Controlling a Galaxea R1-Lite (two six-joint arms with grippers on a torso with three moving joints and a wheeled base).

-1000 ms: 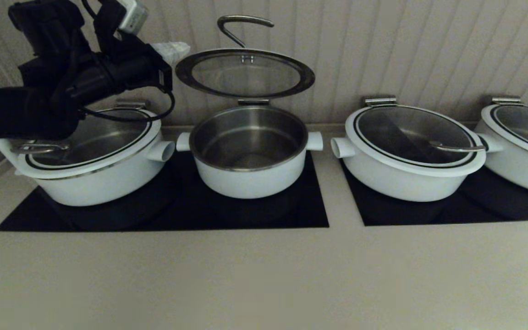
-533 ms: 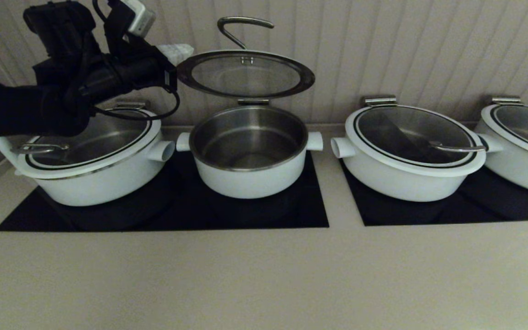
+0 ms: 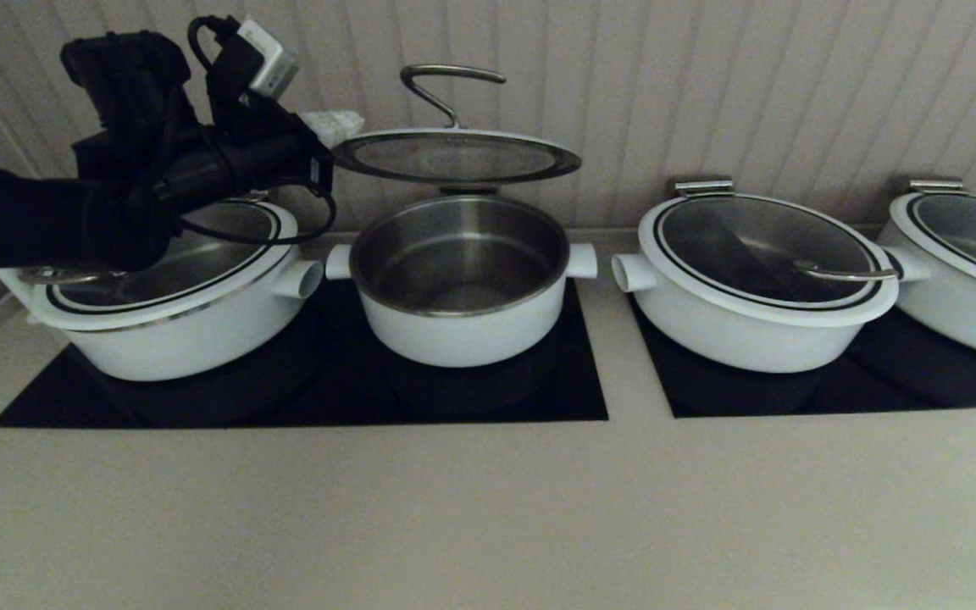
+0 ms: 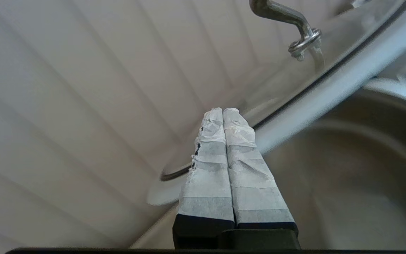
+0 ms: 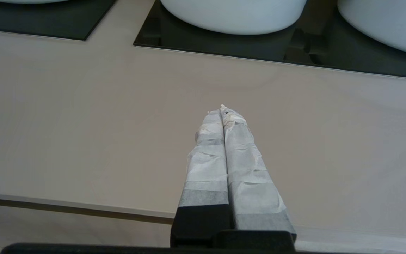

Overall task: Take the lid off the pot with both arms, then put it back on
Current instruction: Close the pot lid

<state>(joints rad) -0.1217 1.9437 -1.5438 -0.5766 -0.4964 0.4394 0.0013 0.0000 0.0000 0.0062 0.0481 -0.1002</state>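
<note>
The pot (image 3: pixel 463 326) stands open on the black hob between wider pots; its steel inside shows in the left wrist view (image 4: pixel 347 183). The lid (image 3: pixel 454 157) hangs above its back edge, still tilted well open, with its curved steel handle (image 3: pixel 441 80) pointing up. My left gripper (image 3: pixel 334 125) is shut and empty, its tips at the lid's left edge. In the left wrist view the shut gripper (image 4: pixel 223 111) lies across the lid's white rim (image 4: pixel 330 91). My right gripper (image 5: pixel 223 110) is shut and empty, low over the counter near its front edge, out of the head view.
A wide lidded pot (image 3: pixel 183 330) sits under my left arm. Two more lidded pots (image 3: pixel 751 330) (image 3: pixel 962 288) stand on a second black hob (image 3: pixel 878 381) to the right. A ribbed wall (image 3: pixel 708 85) runs close behind. Beige counter (image 3: pixel 488 508) lies in front.
The lid has swung down part of the way but is still tilted well open. My left gripper has moved down and slightly right along with the lid's left edge.
</note>
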